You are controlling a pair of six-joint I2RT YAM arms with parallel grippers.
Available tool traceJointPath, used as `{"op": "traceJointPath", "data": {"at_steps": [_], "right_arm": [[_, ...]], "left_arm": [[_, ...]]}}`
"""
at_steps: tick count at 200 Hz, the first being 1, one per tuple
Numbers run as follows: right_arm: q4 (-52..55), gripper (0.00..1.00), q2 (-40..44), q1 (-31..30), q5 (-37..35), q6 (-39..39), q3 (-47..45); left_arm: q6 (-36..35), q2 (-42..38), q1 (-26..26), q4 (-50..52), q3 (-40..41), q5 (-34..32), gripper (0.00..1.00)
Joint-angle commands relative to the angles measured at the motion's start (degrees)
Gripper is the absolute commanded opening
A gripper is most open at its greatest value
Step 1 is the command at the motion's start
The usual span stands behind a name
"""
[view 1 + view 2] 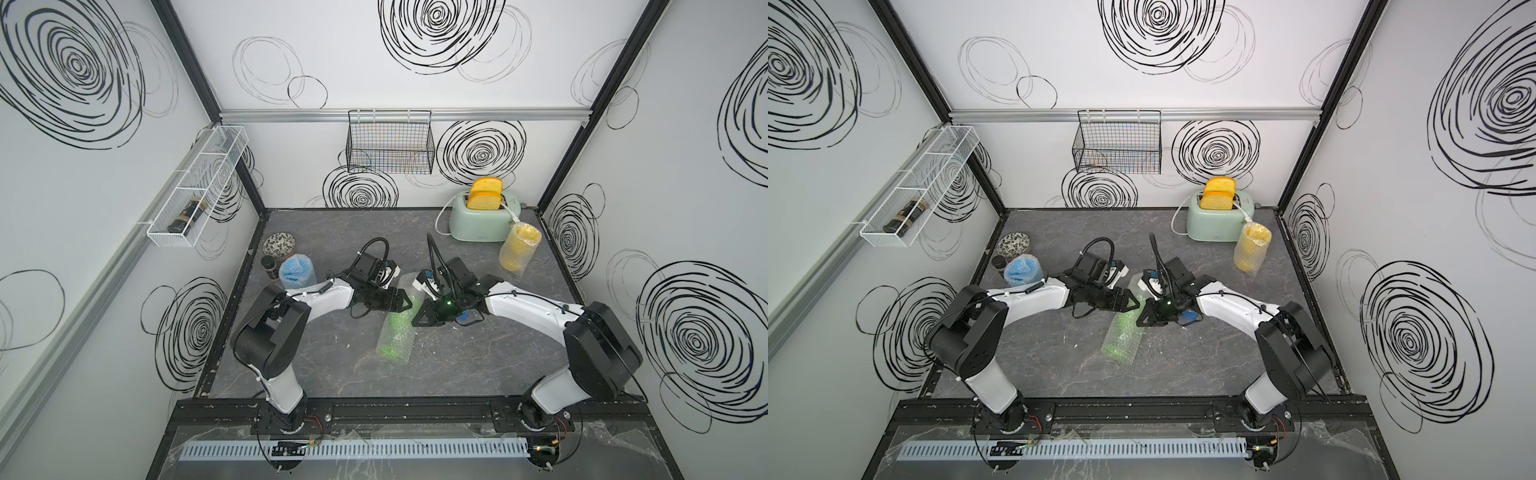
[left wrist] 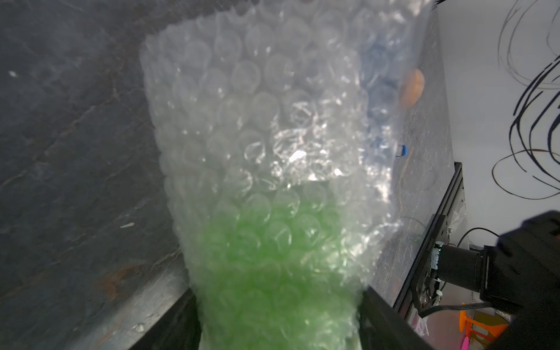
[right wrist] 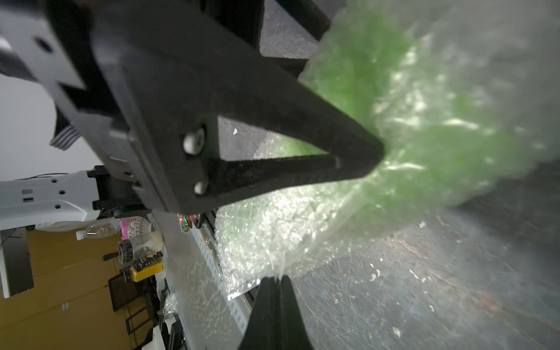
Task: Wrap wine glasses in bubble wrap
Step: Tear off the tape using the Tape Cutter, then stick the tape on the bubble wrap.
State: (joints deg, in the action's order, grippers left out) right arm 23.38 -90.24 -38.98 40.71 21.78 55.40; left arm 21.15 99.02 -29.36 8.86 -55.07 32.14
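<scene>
green goblet point(image 1: 390, 332): rolled in bubble wrap point(image 2: 272, 121), lying mid-table point(image 1: 457, 365)
left gripper point(image 1: 405, 300): jaws wide, clamped across the bundle
right gripper point(image 3: 280, 277): fingers pressed together, pinching the film's loose edge
step: probably closing the last wrap
next: let go of edge

Both arms: white shells point(image 1: 332, 295), black joints point(image 1: 270, 332), looped black cables point(image 1: 374, 245). Fingers point(image 3: 303, 115) are black triangular frames with silver screws point(image 3: 194, 142). Green light point(image 1: 448, 302) on right wrist.

Mint toaster point(image 1: 478, 224) holds toast point(image 1: 485, 196); patterned bowl point(image 1: 279, 244) well apart.
</scene>
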Motion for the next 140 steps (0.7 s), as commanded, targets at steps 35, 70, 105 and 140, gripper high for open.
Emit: {"op": "traceJointPath", "data": {"at_steps": [35,70,105,140], "right_arm": [[7.0,0.0,-4.87,-0.57,-2.46,-5.41,4.43],[8.04,0.0,-6.54,-0.2,-3.32,-5.37,5.68],[6.59,0.08,-7.08,0.46,-3.27,-3.38,6.16],[5.18,0.17,-8.75,0.72,-3.99,-0.84,7.04]], "left_arm": [[-1.88,2.79,-1.13,5.73,0.58,-2.34,0.78],[-1.88,2.82,-1.23,5.83,0.41,-2.43,0.78],[-1.9,3.02,-1.33,5.88,0.34,-2.43,0.78],[-1.9,2.76,-1.42,5.9,0.49,-2.61,0.78]]}}
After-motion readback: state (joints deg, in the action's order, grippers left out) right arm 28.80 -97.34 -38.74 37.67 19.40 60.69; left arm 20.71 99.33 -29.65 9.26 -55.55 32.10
